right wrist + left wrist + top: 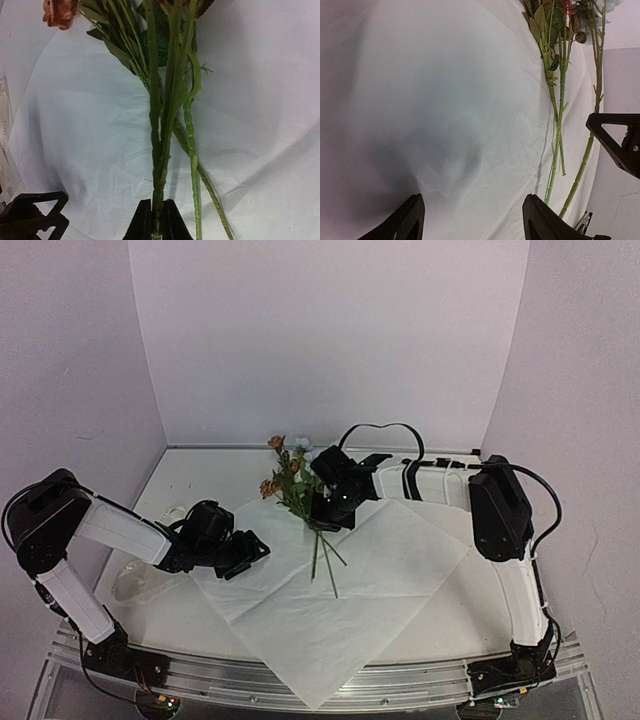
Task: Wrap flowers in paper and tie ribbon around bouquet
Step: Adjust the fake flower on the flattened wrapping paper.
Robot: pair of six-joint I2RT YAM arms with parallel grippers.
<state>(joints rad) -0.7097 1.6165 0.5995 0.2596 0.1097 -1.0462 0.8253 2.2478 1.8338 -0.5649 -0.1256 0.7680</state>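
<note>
**Fig.** Top, L-wrist and R-wrist views of one moment.

**(a)** R gripper (pixel 156 222): jaws pressed together, pinching the flowers (pixel 161 100) by the thickest stem, low down, w/ one finger (pixel 142 220) on each side of it. Ahead of the jaws the stems rise into leaves and an orange-pink bloom. Two thinner stems pass just beside the jaws, not pinched, and trail back behind them.

**(b)** Paper (pixel 390 570): white sheet spread flat on the table (pixel 200 475), one corner toward the arm bases. It lies beneath both sets of jaws. In the top view the stem ends behind the R jaws sit over approx. the middle of the sheet, while the blooms ahead of them reach past its far corner. Whether the stem ends touch the sheet cannot be told.

**(c)** L gripper (pixel 472 212): jaws spread wide, w/ only bare sheet showing between them. It is over the sheet's left corner; contact w/ the sheet cannot be told. The flowers and part of the R gripper lie ahead of these jaws and off to one side, well apart from them.

**(d)** Ribbon (pixel 4 132): narrow whitish band at the edge of the R-wrist view, off the sheet and far to the side of the R jaws.

**(e)** See-through item (pixel 135 585): on the table beside the L arm, behind the L jaws. It is too blurred to tell whether it is a container or what it holds.
</note>
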